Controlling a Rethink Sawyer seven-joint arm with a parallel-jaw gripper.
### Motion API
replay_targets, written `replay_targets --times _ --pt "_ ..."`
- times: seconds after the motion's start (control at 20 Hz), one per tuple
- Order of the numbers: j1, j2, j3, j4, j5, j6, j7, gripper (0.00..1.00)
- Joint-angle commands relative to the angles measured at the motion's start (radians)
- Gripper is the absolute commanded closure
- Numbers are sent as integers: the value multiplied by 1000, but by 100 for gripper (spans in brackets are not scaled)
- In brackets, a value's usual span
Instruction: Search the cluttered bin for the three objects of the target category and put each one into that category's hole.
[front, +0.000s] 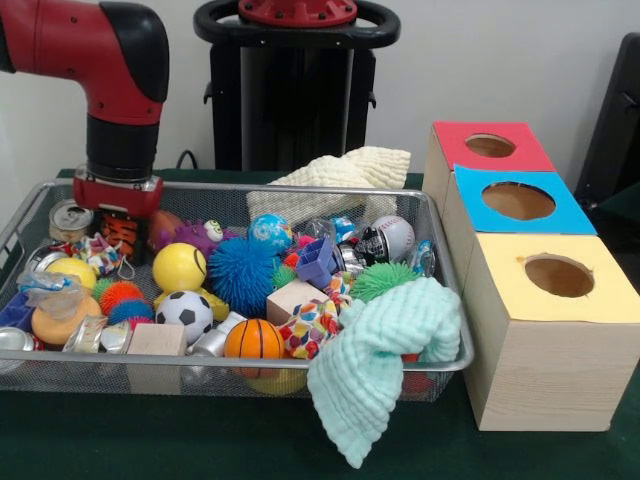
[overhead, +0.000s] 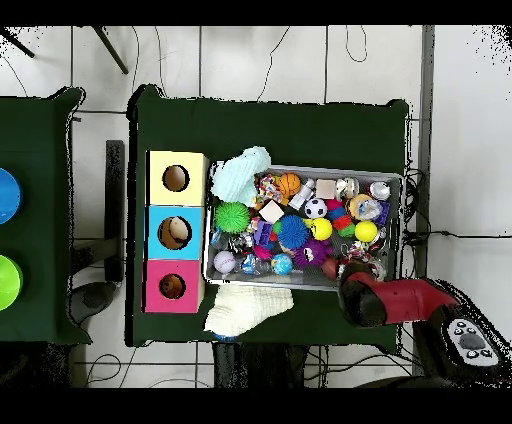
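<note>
Nearest in the front view, a pale green cloth (front: 385, 360) hangs over the front rim of the wire bin (front: 60, 372), drooping toward the green table (front: 150, 440). Just behind the rim lie an orange basketball (front: 253, 339), a small soccer ball (front: 184, 312), a wooden block (front: 156, 340) and a silver can (front: 12, 339). Deeper in sit a yellow ball (front: 179, 267), a spiky blue ball (front: 242, 275), a spiky green ball (front: 382, 280), a purple cup (front: 317, 263) and a small globe ball (front: 270, 232). Toward the back are a white baseball (front: 395, 236), a purple toy (front: 192, 236) and another can (front: 70, 217). A cream cloth (front: 345, 172) drapes over the bin's far rim.

To the right of the bin stand three wooden boxes in a row, each with a round hole on top: the yellow box (front: 575, 285) nearest, the blue box (front: 520, 200) behind it, the red box (front: 490, 147) farthest. All three holes look empty from here.

The red and black arm (front: 120, 90) reaches down into the bin's far left corner. Its claw (front: 122, 232) sits low among the toys beside the purple toy; whether it is spread or pinching something cannot be told, since the toys and the arm's wrist hide it in both views.
</note>
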Motion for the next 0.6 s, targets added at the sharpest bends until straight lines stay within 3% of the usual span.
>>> replay_targets --times 0.05,0.2,0.6 --pt "13 117 -75 -91 -87 51 -12 100" --pt "46 117 -111 -88 -67 64 27 100" --pt "14 91 -69 -43 -32 54 7 100"
